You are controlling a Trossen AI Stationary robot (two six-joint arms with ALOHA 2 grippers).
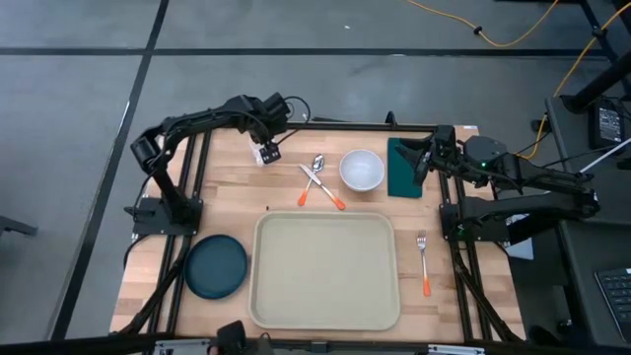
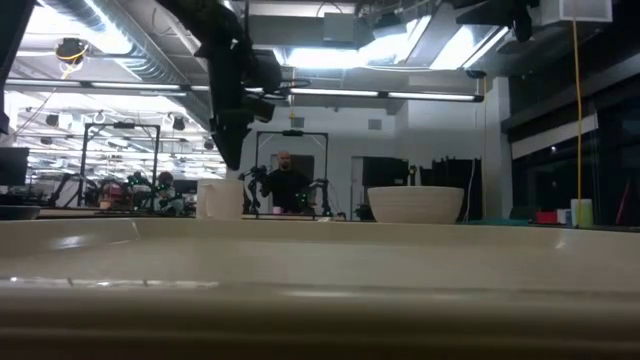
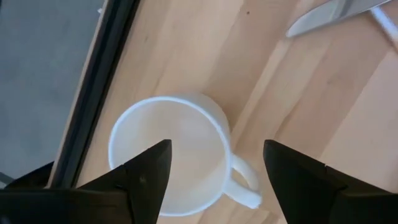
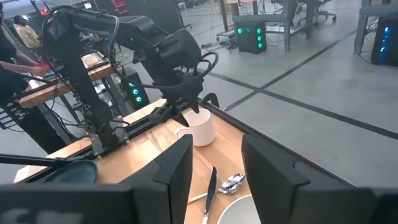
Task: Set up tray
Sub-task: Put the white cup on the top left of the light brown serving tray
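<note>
Tray well apart from open L gripper, above mug.

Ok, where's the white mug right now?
In the high view the white mug stands near the table's far left edge, left of the crossed spoon and knife, directly under the open left gripper.

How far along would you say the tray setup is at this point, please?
Nothing looks done: the tray is bare. In hand: the left claw hangs open over the white mug, not yet gripping it. Left: mug, bowl, plate, spoon, knife, fork and napkin, where the right claw waits.
</note>
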